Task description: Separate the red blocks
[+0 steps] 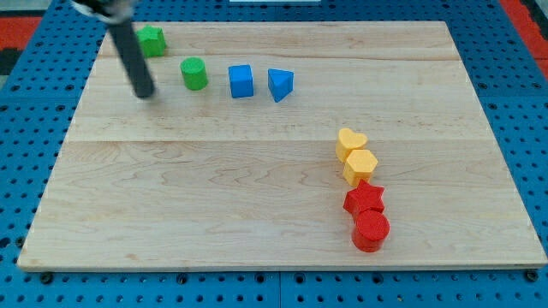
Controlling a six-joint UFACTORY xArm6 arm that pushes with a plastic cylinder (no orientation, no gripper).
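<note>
— Red blocks first: where do they sit?

— Low on the view's right. Red star (363,199) lies just above red cylinder (371,230), and the two touch, the cylinder close to the board's bottom edge.

— Anything pressed against them?

— Yes. Yellow hexagon (360,165) touches the star's top, and yellow heart (350,142) touches the hexagon from above. All four make one slanting chain running down toward the view's right.

— And my tip?

— My tip (145,93) moves just over the board near the view's top left, far from the reds. The rod leans up toward the view's top left and leaves the frame there. It is a plain rod with no jaws, so it grips nothing; it touches no block at its end.

— What is near it?

— Green cylinder (194,74) stands just to its right, apart from it. A second green block (151,40), shape unclear, sits above, partly behind the rod. Farther right come blue cube (241,81) and blue wedge (280,84), near each other but not touching.

— Describe the surface.

— A pale wooden board (214,197) made of planks with faint seams running left to right, light grain, rounded corners. Most of its middle and left is bare wood.

— And around it?

— A blue perforated base (26,128) with regular holes frames the board on every side. Red patches show at the view's top corners. Little else of the room is visible.
</note>
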